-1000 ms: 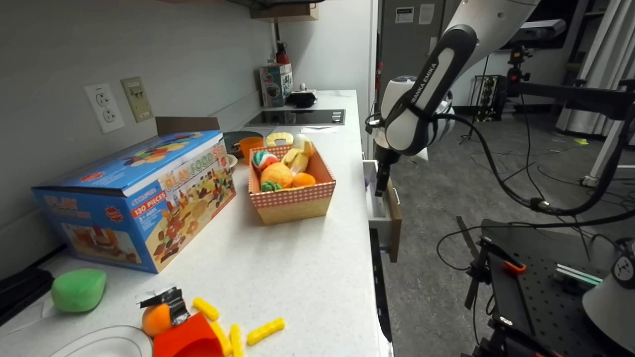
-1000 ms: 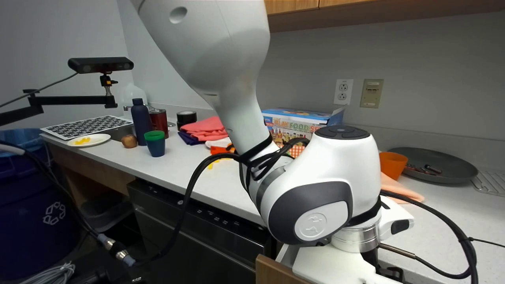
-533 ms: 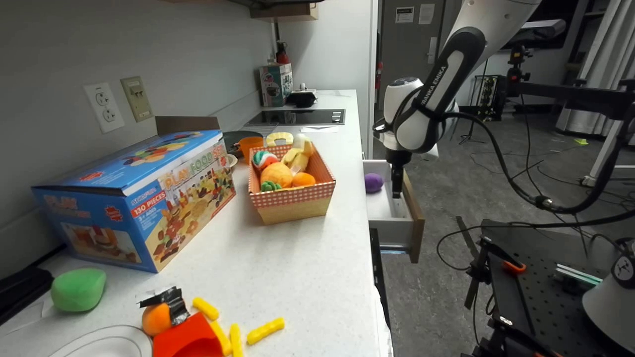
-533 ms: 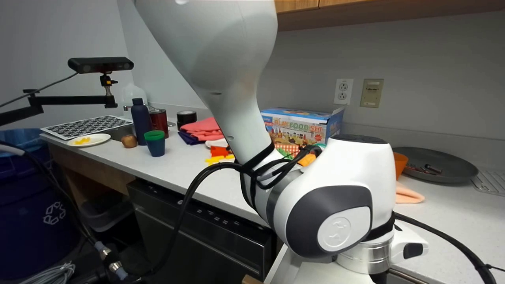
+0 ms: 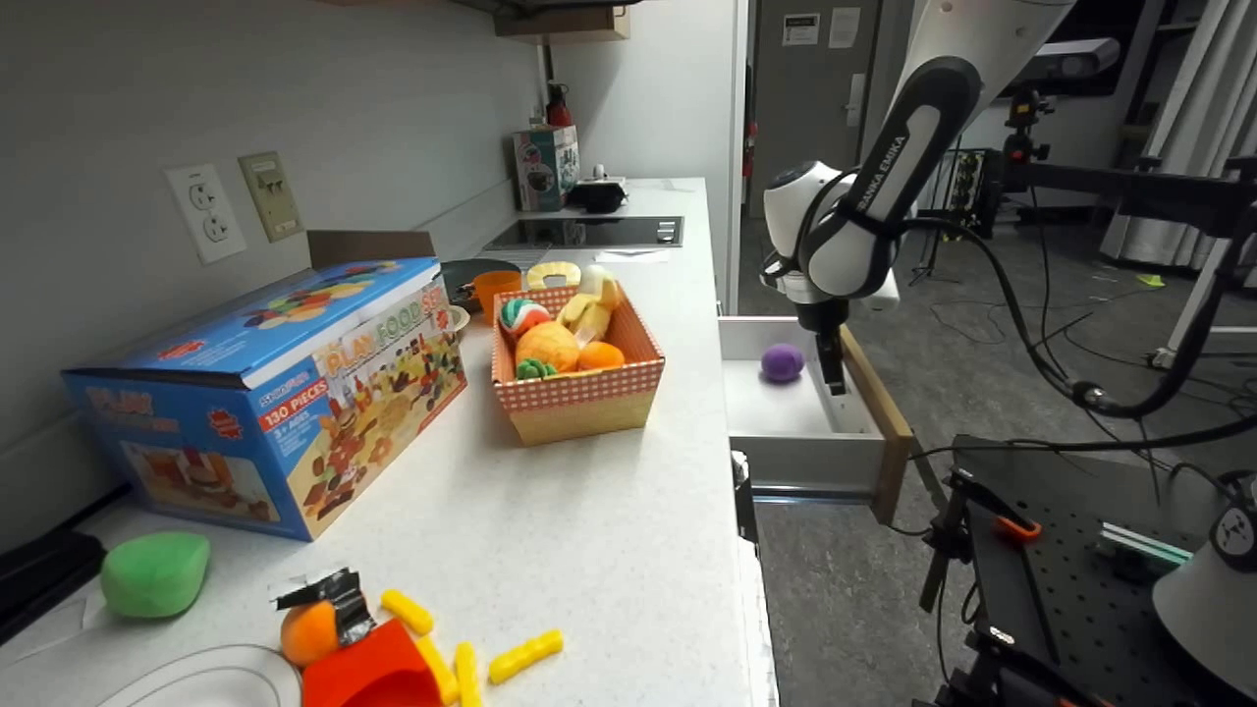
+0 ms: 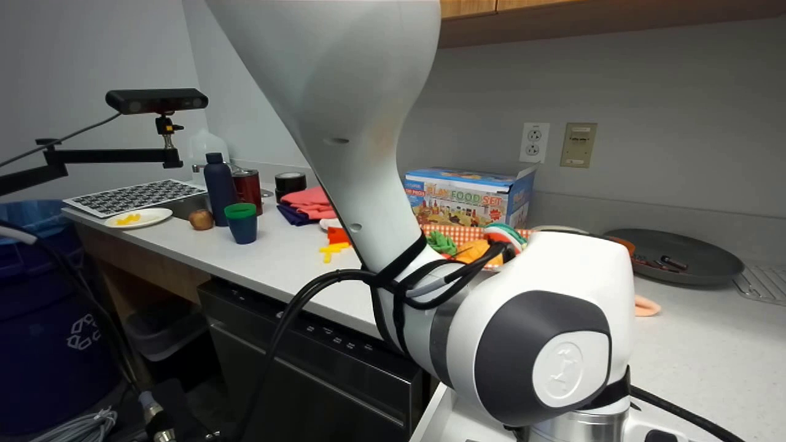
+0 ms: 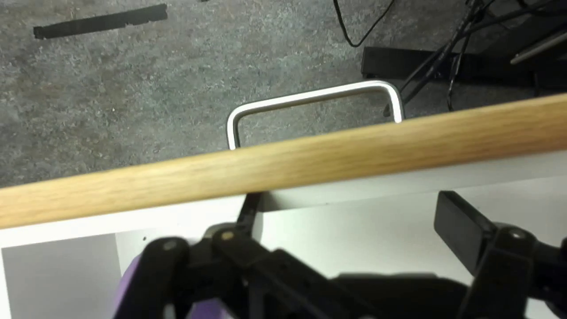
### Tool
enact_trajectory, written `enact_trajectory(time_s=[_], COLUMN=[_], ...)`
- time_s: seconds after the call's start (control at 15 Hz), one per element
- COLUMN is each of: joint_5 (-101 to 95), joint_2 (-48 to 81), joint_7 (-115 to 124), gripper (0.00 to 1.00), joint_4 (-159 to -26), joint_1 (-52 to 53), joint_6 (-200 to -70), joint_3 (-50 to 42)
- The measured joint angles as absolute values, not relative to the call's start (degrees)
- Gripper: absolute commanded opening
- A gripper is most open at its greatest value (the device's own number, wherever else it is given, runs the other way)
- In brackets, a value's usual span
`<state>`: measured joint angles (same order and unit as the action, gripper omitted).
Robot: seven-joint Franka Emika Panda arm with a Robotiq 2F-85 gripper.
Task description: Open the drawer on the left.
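The drawer (image 5: 810, 463) is set beneath the counter (image 5: 609, 511) and is seen well open, level, projecting past the counter's edge; its inside is finished in white; its front panel (image 7: 283, 163) is edged in tan wood; to its outer face a bent metal handle (image 7: 310, 95) is fixed.

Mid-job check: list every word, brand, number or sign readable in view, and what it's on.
"PLAY FOOD SET": toy box, long side.
"130 PIECES": same side.
"FRANKA EMIKA" (F unclear): robot arm.
Wordless logo: arm's joint badge.
Recycling arrows: blue bin.
Too small or blurred: the toy box's finer print, door notices, black appliance panel, far carton.
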<state>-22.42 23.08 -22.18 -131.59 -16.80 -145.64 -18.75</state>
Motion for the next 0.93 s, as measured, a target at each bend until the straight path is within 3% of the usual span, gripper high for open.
enact_trajectory(time_s=[0.53, 0.93], joint_5=[-27.5, -27.3], joint_2=[22.2, 16.6], joint_7=[-17.8, -17.5], gripper=[1.0, 1.0], joint_4=[-131.4, -132.7], joint_1=[-16.5, -16.2], joint_6=[-140.4, -145.5], joint_3=[-18.9, -17.1])
